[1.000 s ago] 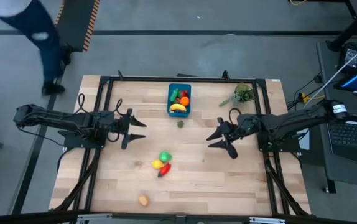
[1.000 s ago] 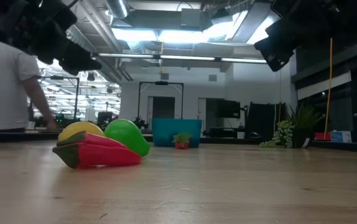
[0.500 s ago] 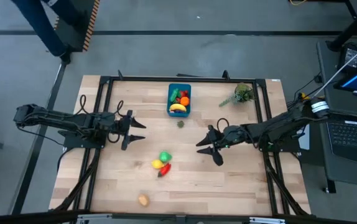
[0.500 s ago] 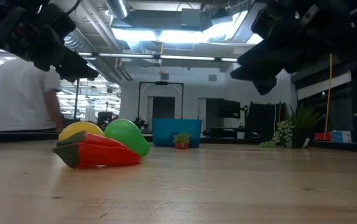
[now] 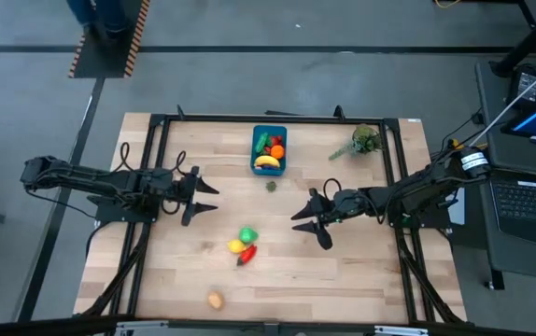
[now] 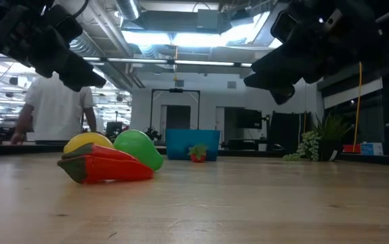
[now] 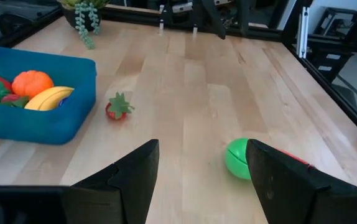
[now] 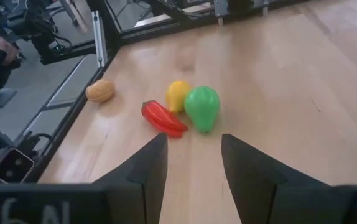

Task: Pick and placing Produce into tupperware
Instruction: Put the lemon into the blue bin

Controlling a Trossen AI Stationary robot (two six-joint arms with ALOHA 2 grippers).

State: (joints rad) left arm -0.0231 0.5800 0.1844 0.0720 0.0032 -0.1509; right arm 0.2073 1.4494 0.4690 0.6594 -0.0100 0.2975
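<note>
The teal-blue tupperware [image 5: 269,150] stands near the table's far edge, holding a banana, an orange and other toys [image 7: 35,106]. A strawberry [image 5: 271,186] lies just in front of it. A green fruit [image 5: 247,234], a yellow one [image 5: 237,246] and a red pepper [image 5: 246,255] lie together mid-table, also seen as the green fruit [image 8: 202,107] and red pepper [image 8: 163,118] in the right wrist view. A tan piece [image 5: 215,301] rests by the near edge. My right gripper [image 5: 310,231] hovers open, to the right of the trio. My left gripper [image 5: 214,196] hangs open, left of the tub.
A leafy plant sprig [image 5: 365,141] lies at the far right of the table. Black frame rails [image 5: 156,140] run along the table's sides. Bare wood [image 5: 343,280] stretches across the near right. A person [image 6: 57,108] stands in the room beyond the far edge.
My right gripper has moved toward the table's left and near edge, closing on the green, yellow and red trio, most of it in the first half second. Its fingers stay apart. The person beyond the far edge has walked on.
</note>
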